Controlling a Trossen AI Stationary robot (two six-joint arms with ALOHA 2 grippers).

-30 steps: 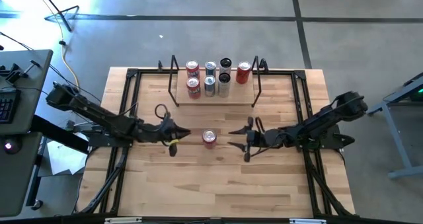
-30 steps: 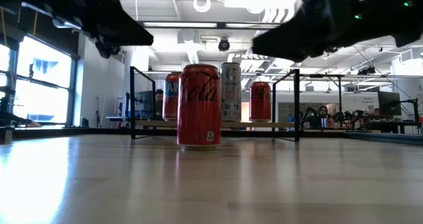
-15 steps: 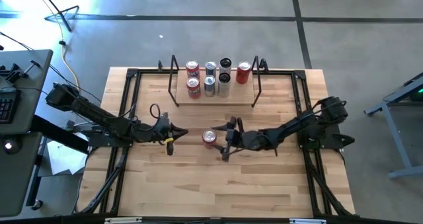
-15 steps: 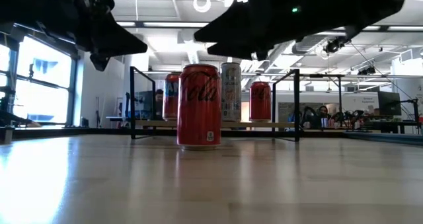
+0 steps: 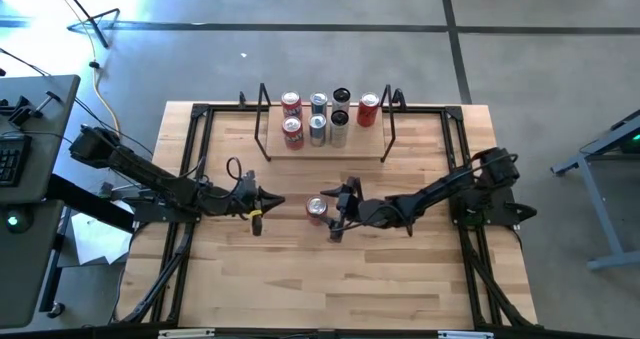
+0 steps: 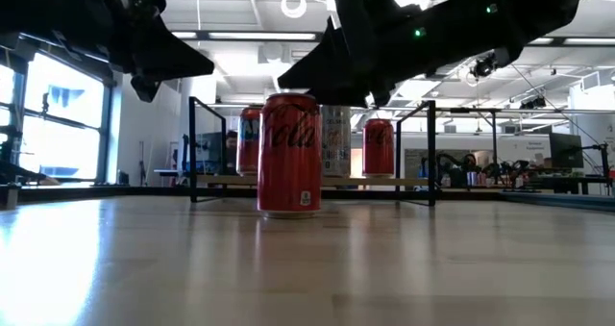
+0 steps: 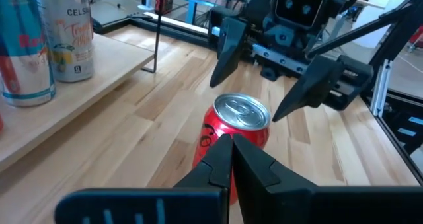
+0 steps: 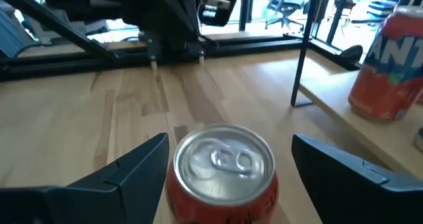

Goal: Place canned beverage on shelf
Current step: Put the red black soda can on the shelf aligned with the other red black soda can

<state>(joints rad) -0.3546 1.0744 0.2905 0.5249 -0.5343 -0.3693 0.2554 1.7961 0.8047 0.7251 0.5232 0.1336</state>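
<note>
Standing upright on the pale wooden tabletop, the red cylindrical aluminium beverage can with its silver lid serves as the reference point for everything below. Behind the can, toward the table's far edge, sits the low shelf of a pale wood plank between two black metal rod end frames; the can is well apart from it and not yet on it. The shelf already carries seven cans in two rows: two red cans in the column at the high view's left, two silver cans next, a dark-topped can behind a white one next, and a single red can in the column at the right, whose front position is bare plank. Nothing stands between the can and the shelf. The right gripper is just beside the can on its right in the high view, with its dark fingers spread wide; the right wrist view shows one finger on each side of the can's top, with a clear gap on both sides, so the fingers straddle the can without touching it. The low view shows this gripper above and around the can's upper part. The left gripper waits to the left of the can, near it but apart, its fingers pressed together and holding nothing, pointing toward the can.
</note>
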